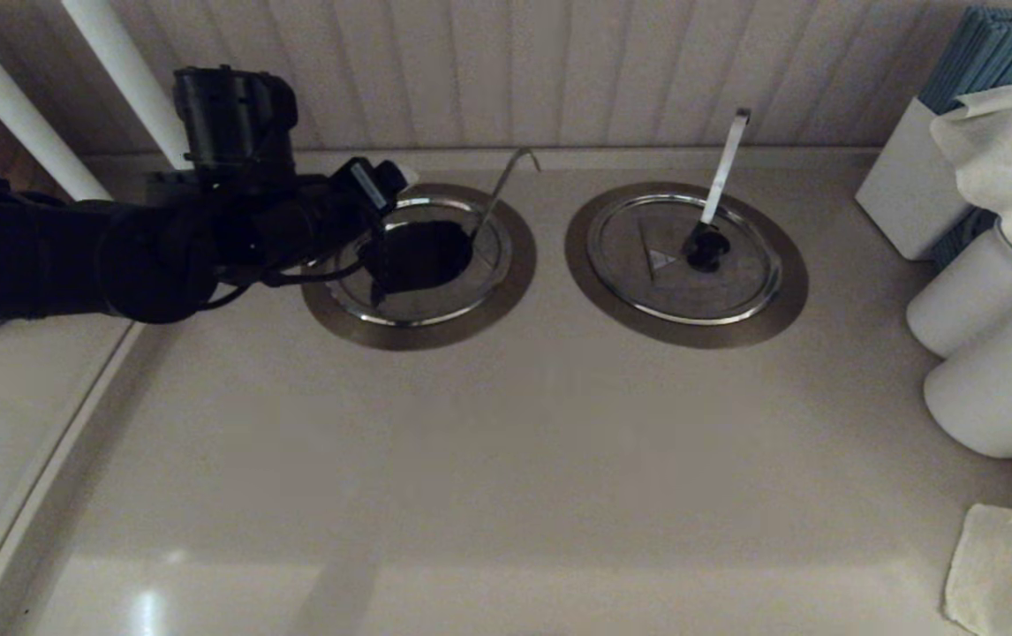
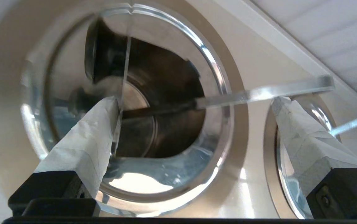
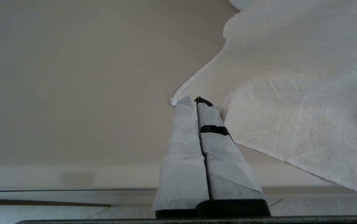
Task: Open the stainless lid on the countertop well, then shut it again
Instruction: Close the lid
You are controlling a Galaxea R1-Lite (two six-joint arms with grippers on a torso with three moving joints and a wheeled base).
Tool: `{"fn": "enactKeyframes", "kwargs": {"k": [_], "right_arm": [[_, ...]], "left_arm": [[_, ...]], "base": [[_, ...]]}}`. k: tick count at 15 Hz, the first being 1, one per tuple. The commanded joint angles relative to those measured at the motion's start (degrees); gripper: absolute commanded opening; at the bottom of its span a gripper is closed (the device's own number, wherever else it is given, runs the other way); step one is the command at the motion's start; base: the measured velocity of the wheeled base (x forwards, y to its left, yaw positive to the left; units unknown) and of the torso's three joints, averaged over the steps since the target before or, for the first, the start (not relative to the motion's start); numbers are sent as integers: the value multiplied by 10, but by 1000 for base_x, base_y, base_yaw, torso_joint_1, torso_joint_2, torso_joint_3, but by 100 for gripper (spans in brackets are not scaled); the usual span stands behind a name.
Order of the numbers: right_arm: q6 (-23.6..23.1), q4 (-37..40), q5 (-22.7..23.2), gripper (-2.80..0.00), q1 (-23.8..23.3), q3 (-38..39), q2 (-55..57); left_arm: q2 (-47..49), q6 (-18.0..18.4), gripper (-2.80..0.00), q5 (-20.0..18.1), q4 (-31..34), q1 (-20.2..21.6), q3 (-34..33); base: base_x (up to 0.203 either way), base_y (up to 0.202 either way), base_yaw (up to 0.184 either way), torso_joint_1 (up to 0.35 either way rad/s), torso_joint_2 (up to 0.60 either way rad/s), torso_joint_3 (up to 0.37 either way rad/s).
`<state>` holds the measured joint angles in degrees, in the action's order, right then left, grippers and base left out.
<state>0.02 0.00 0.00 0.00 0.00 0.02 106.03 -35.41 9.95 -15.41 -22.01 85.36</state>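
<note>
Left gripper is hanging over the left countertop well, near the counter's back edge, fingers spread wide and clamping nothing. The stainless lid is looking tipped up on edge inside the collar, with the dark bowl showing beside it. One taped finger is sitting right against the lid rim; I cannot tell whether it is actually touching. The knob is facing away from the open bowl.

Risks as I'm reading them:
- Nothing is pinching the lid, so it is probably only leaning. A nudge from that finger could be sending it down hard, or sliding it into the bowl.
- The ladle handle is crossing the opening. If the edge slot is not lining up with it on closing, the lid will be seating crooked.
- Wide fingers risk clipping the handle.

Right gripper is idling, fingers pressed together, over the counter beside the white cloth. The second lid is sitting closed.
</note>
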Motion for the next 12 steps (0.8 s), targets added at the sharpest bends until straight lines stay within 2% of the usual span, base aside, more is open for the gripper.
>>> {"fn": "enactKeyframes", "kwargs": {"k": [1, 12], "right_arm": [[0, 0, 0, -280, 0, 0, 1], [0, 0, 0, -280, 0, 0, 1]], "left_arm": [[1, -3, 0, 1, -1, -6, -2], [-1, -3, 0, 2, -1, -41, -11]], "base": [[0, 0, 0, 0, 0, 0], [0, 0, 0, 0, 0, 0]]}}
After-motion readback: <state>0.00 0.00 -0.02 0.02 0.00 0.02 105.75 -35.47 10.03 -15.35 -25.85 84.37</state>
